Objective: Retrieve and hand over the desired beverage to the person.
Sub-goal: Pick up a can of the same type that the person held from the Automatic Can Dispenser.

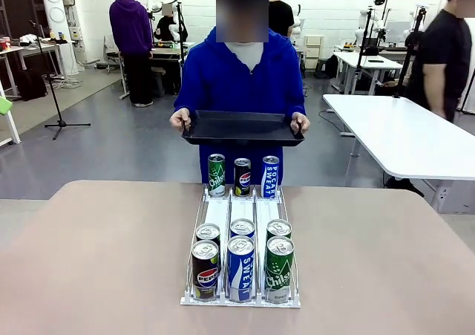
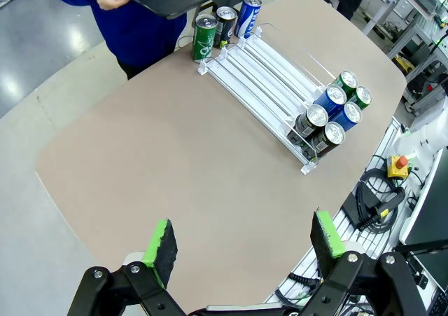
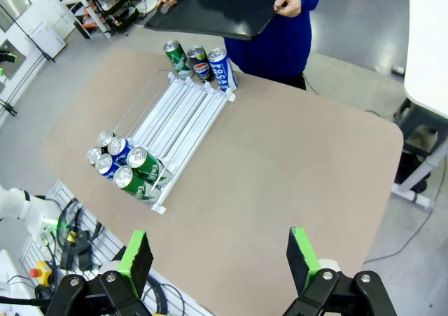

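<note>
Notably, left hand (image 2: pixel 243 226) spread, emergency button (image 2: pixel 397 164) nearby

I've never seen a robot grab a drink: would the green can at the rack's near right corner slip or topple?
The green can is tall and slim, so a sideways nudge could tip it, though the rack should steady it. Its top looks sealed, so it is probably full and heavy for its size. Its glossy round wall may be slippery.
</note>
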{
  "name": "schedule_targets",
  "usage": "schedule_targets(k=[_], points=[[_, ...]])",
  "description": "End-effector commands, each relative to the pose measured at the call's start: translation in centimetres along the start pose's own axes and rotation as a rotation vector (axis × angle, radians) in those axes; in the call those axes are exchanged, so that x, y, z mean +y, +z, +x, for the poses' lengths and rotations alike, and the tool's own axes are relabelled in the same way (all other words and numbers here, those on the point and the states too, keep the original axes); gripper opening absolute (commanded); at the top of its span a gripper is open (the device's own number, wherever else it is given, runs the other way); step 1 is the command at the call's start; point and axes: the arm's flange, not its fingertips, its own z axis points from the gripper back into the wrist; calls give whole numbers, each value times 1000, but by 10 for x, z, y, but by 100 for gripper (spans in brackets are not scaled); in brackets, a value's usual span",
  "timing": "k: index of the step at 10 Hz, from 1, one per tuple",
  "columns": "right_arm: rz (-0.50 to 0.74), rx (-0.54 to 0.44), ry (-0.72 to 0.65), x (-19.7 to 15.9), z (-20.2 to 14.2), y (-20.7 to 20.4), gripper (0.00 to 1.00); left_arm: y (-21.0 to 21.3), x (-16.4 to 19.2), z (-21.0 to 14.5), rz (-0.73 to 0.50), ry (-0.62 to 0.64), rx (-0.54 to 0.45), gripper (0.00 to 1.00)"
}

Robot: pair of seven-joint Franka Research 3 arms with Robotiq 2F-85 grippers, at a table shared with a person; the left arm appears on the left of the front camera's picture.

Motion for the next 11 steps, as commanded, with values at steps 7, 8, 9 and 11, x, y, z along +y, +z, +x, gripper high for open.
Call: schedule_targets(k=[7,8,9,11], points=[[8,-3,6,1,0,0,100,2,1,1,-6,-7,-4,100],[8,-3,6,1,0,0,100,2,1,1,-6,-7,-4,100],[8,-3,6,1,0,0,100,2,1,1,-6,-7,-4,100],[8,-3,6,1,0,0,100,2,1,1,-6,-7,-4,100]])
